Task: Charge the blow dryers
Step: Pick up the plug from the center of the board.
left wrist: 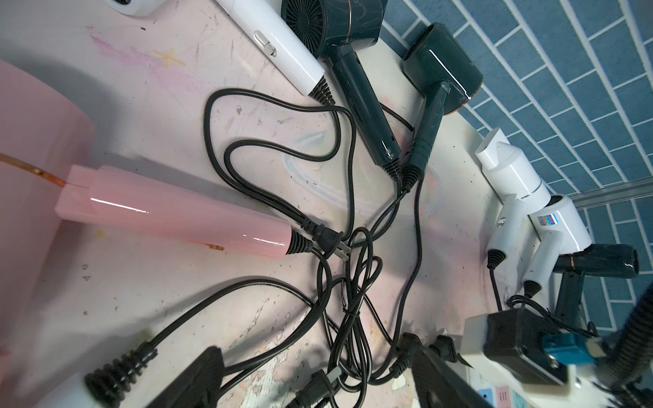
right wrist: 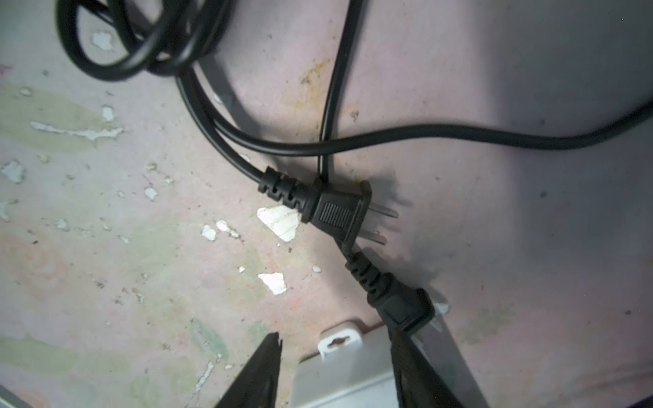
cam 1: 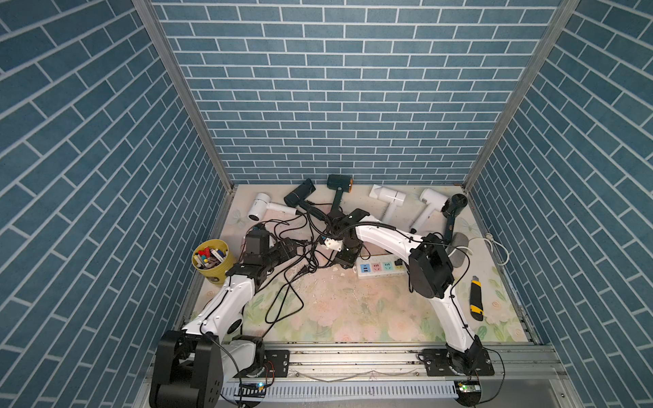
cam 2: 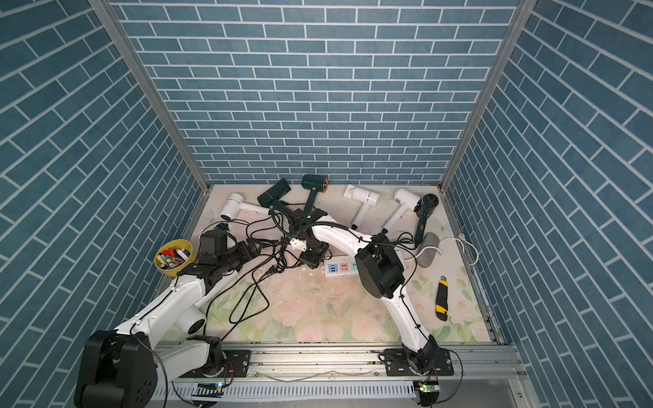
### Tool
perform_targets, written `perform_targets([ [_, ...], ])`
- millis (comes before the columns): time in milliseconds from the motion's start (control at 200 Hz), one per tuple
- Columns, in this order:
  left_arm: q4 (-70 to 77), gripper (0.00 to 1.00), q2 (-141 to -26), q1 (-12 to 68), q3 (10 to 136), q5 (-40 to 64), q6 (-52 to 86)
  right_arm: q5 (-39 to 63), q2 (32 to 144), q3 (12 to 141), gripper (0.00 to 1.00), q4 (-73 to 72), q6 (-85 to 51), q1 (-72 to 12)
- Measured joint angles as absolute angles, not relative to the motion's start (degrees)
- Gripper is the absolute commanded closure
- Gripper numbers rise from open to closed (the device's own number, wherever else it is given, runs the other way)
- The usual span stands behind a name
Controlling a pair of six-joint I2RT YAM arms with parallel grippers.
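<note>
Near leftmost white blow dryer (cam 1: 259, 207), upright yellow cup (cam 1: 217, 272), coloured pieces (cam 1: 209, 255) inside

A worn tabletop printed with pale pink flowers (cam 1: 353, 311), chipped in patches. Along its far edge lie white and dark green hammer-shaped blow dryers (cam 1: 390, 199), their black cords (right wrist: 424, 130) tangled mid-table. A white power strip with coloured sockets (cam 1: 380, 268) rests near the middle. A yellow tub of small parts (cam 1: 215, 272) stands at the left edge. A yellow-and-black utility knife (cam 1: 476, 300) and a grey fuzzy roll (cam 2: 429, 250) lie to the right.
</note>
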State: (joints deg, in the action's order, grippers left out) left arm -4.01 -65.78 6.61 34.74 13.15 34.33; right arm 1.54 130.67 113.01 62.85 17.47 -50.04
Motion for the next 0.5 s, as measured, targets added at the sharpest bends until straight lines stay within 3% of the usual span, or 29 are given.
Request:
perform_targets([
  [500, -2.94, 0.12, -66.24, 6.61, 34.74, 13.82, 34.33, -2.52, 135.35, 117.89, 0.47, 63.77, 21.63, -50.09],
])
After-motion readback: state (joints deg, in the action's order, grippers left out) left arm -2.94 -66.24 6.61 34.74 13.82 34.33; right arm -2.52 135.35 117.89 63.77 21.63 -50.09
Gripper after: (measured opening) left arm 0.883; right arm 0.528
